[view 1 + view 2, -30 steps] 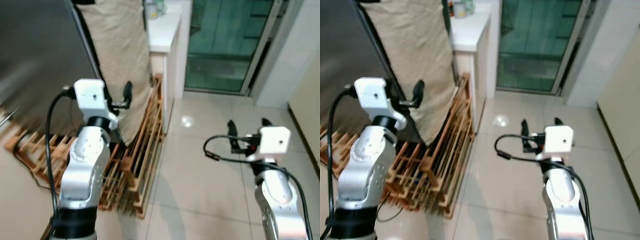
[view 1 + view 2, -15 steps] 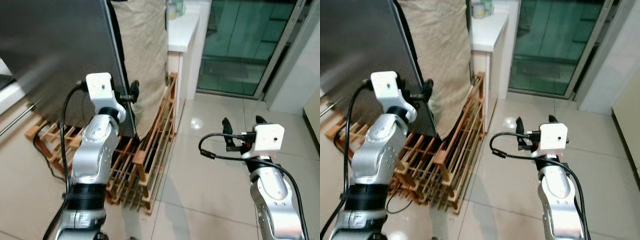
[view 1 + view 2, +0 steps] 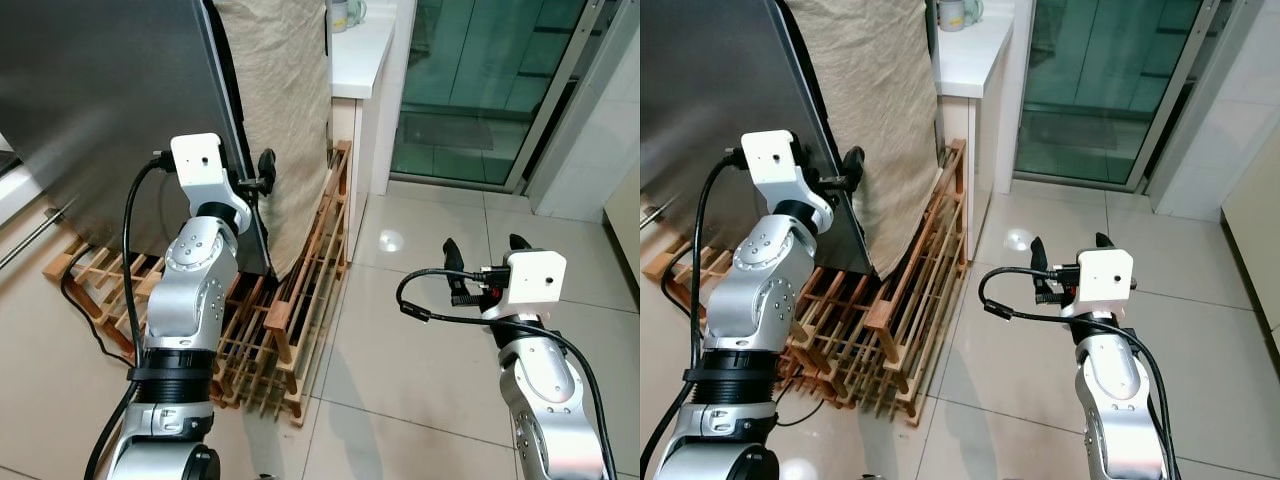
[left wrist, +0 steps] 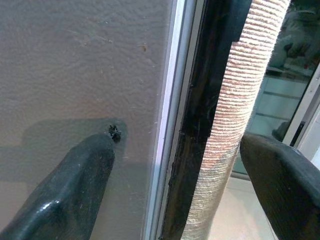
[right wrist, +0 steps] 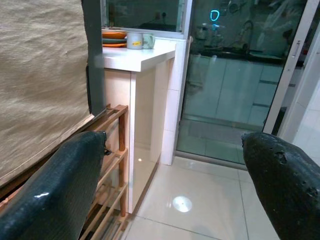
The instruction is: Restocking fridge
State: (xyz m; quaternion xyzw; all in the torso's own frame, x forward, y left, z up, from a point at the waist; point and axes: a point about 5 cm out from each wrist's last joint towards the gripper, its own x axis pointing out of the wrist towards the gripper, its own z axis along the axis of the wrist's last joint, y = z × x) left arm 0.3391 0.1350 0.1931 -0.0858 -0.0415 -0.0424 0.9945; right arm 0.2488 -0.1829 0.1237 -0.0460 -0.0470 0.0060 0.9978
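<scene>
**Left claw astride the fridge door edge**

Far left: grey fridge door [image 3: 100, 100], shut. My left claw [image 3: 258, 178] is raised at its free edge. In the left wrist view the fingers [image 4: 75, 195] are spread wide, one against the door's grey face, the other past the black edge; nothing gripped between them.

Just behind the door edge: beige woven cloth [image 3: 280, 100] hanging down. Below it, a wooden slatted rack [image 3: 290, 310] on the tiled floor [image 3: 400, 360].

Centre, further back: white table [image 3: 965, 55] with a mug [image 3: 952, 12] on top. Glass sliding door [image 3: 1090, 80] beyond.

Right: my right claw [image 3: 1068, 258] is held over the floor, well apart from the fridge, fingers [image 5: 55, 195] wide open, empty.
</scene>
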